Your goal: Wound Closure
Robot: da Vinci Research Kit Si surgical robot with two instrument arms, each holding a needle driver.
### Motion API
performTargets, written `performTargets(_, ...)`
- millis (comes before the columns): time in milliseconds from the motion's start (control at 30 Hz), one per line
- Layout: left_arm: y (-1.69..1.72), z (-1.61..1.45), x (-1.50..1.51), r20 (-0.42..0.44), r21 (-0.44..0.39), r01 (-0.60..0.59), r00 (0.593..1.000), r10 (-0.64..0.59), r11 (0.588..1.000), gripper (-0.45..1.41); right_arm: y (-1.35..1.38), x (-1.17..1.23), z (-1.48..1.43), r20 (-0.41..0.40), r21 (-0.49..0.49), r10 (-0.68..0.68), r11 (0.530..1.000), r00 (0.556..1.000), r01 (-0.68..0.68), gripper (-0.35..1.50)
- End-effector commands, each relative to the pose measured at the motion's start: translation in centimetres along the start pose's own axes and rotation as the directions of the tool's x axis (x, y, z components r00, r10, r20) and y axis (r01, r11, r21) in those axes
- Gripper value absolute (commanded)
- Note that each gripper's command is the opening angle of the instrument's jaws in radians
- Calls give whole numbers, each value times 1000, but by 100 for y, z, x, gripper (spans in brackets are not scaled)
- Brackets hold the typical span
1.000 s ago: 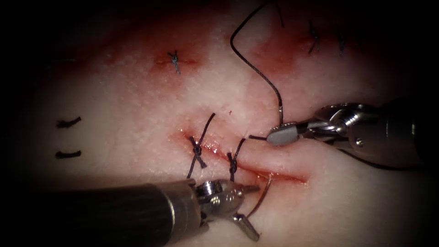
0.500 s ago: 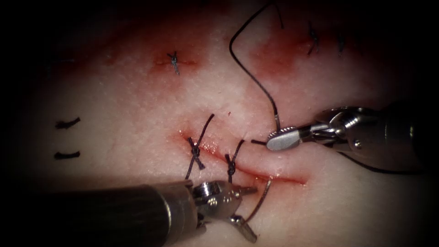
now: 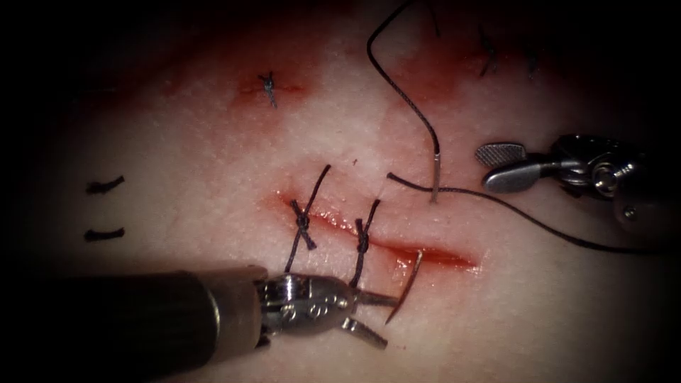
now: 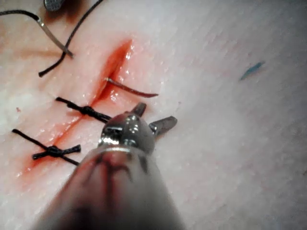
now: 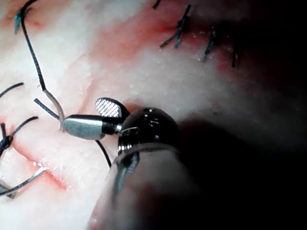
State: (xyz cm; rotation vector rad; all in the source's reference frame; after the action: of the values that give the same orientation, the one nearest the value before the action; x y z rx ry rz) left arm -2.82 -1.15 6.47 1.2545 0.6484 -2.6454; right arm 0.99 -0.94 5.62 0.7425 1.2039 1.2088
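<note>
The needle (image 3: 406, 292) sits in the tissue (image 3: 213, 184) near the right end of the cut (image 3: 383, 245). Its tip end comes up out of the open cut and curves toward the camera, while its tail end (image 3: 435, 177) stands out of the far lip with the thread (image 3: 397, 92) running up and away from it. A second run of thread lies across the tissue from beside the tail toward the right.

The left tool (image 3: 372, 319) is just beside the needle's exposed tip, its jaws spread apart and holding nothing; the upper jaw nearly touches the curve. In the left wrist view the same tool (image 4: 153, 117) stands parted just short of the needle (image 4: 132, 88).

The right tool (image 3: 500, 165) is off to the right of the tail, jaws parted and empty.

Two knotted stitches (image 3: 303, 223) cross the cut left of the needle, with red fluid (image 3: 433, 257) in the open part.
</note>
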Motion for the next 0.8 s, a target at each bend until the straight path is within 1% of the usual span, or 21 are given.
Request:
performTargets(33, 0, 9, -3, -1, -1, -22, 1000, 22, 1000, 37, 8, -9, 4, 1, 0, -3, 1000, 1000, 3, 51)
performTargets(100, -2, 8, -4, -3, 10, -26, 1000, 26, 1000, 42, 10, -17, 3, 7, 9, -12, 1000, 1000, 12, 41)
performTargets(133, -4, 8, -5, -12, 21, -30, 999, 31, 999, 42, 11, -21, 4, 7, 16, -16, 1000, 1000, 16, 32)
performTargets(167, -6, 8, -5, -22, 29, -29, 999, 30, 999, 42, 12, -25, 5, 14, 16, -21, 1000, 1000, 21, 24)
performTargets(200, -9, 8, -4, -46, 52, -23, 999, 25, 998, 47, 14, -32, 8, 29, 14, -31, 999, 999, 30, 17)
performTargets(233, -9, 8, -4, -46, 52, -23, 999, 25, 998, 47, 14, -32, 8, 29, 14, -31, 999, 999, 30, 17)
performTargets(300, -12, 7, -3, -61, 73, -27, 998, 32, 997, 51, 15, -37, 10, 36, 10, -36, 999, 999, 36, 14)
performTargets(400, -17, 5, 3, -92, 105, -26, 995, 35, 994, 51, 17, -38, 11, 35, 9, -39, 999, 999, 38, 10)
performTargets(500, -21, 5, 9, -121, 131, -20, 992, 36, 991, 56, 18, -39, 11, 35, 9, -40, 999, 999, 40, 10)
performTargets(567, -23, 5, 13, -133, 144, -16, 990, 35, 990, 56, 18, -40, 11, 35, 9, -41, 999, 999, 41, 5)
performTargets(800, -29, 7, 20, -146, 179, -20, 988, 47, 984, 57, 19, -45, 12, 35, 11, -47, 999, 998, 46, 0)
